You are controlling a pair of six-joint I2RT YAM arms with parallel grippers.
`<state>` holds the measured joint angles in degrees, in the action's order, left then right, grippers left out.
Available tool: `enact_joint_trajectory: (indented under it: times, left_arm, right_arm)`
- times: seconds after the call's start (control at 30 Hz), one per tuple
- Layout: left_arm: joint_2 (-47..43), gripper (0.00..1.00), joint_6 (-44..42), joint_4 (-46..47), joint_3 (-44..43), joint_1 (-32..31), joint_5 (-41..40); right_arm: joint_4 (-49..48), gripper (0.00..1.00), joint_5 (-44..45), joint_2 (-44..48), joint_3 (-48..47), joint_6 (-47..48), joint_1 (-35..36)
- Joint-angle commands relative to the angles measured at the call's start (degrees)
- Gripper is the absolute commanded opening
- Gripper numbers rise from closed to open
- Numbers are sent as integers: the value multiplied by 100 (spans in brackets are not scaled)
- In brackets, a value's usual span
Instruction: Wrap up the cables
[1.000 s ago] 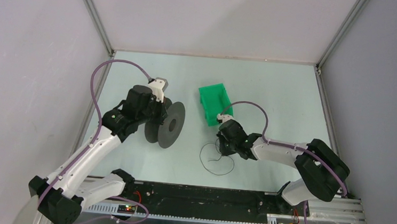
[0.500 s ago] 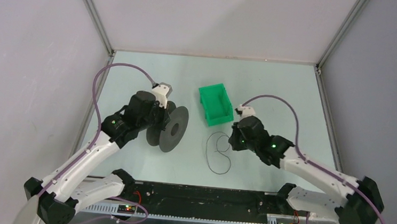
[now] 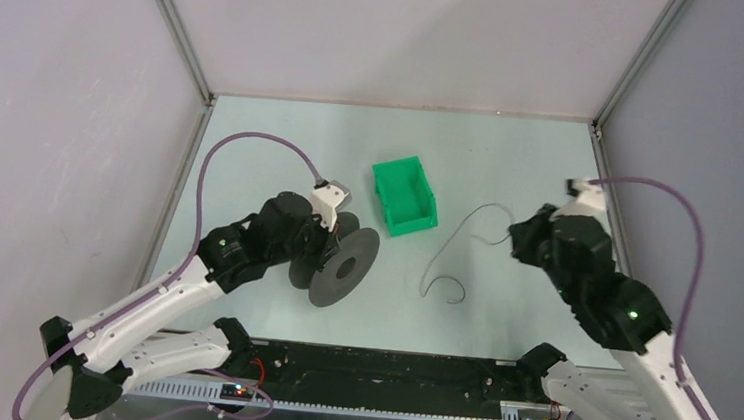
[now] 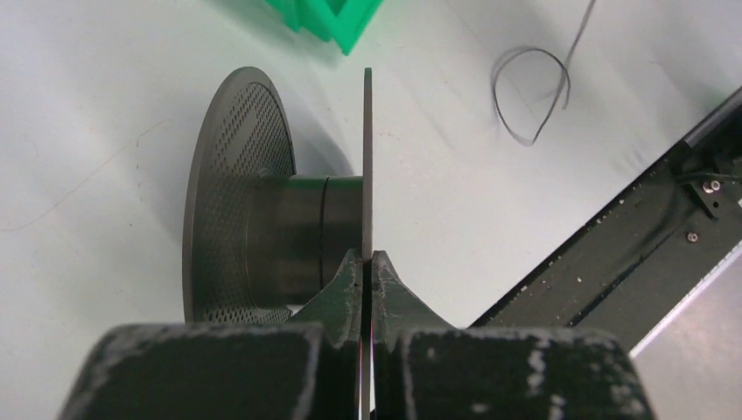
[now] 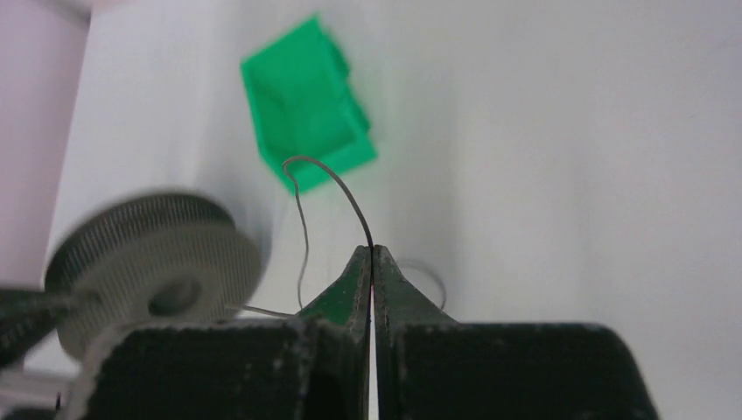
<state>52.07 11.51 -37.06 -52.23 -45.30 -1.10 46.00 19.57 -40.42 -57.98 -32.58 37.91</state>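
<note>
The cable (image 3: 451,244) is a hair-thin black wire, arching from my right gripper (image 3: 516,239) down to a small hook near the table's front. My right gripper (image 5: 373,254) is shut on one end of the cable (image 5: 337,188) and holds it above the table. My left gripper (image 3: 330,250) is shut on the thin flange of a dark grey spool (image 3: 341,266), which stands on edge at centre left. In the left wrist view my left gripper (image 4: 367,258) pinches that flange (image 4: 367,157), and the cable's loose loop (image 4: 529,92) lies at upper right.
A green bin (image 3: 403,195) stands behind the spool and the cable; it also shows in the right wrist view (image 5: 306,109). A black rail (image 3: 385,372) runs along the table's near edge. Grey walls and metal posts close in the sides and back.
My right gripper has lifted and swung right with the cable end, pulling the coil out into a long arc. My left arm has carried the spool right and nearer the front.
</note>
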Motion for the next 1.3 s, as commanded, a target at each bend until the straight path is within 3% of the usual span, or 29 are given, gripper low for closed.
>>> enact_joint_trajectory:
  times: [0.0, 0.17, 0.4, 0.53, 0.87, 1.1, 1.27]
  left_arm:
    - [-85, 0, -99, 362, -138, -393, -173]
    - [186, 0, -53, 447, -320, -737, -186]
    - [418, 2, 49, 903, -363, -1197, -115]
    - [568, 9, 117, 1051, -408, -1271, 48]
    - [406, 41, -95, 1113, -415, -1271, -132]
    - [117, 45, -820, 1120, -491, -1271, -291]
    - [-276, 47, -2376, 1232, -334, -1287, 202]
  right_arm:
    - [650, 0, 1240, 73, -922, 449, -565]
    - [694, 0, 1839, -176, -1411, 1070, -854]
    - [471, 0, 845, -399, -1098, 832, -742]
    - [-34, 0, 261, -405, -715, 537, -528]
    - [-1621, 0, -1201, -823, 122, -497, 45]
    - [-2289, 0, -1430, -1411, 146, -711, 430]
    - [-2621, 0, -1551, -1673, 146, -764, 428]
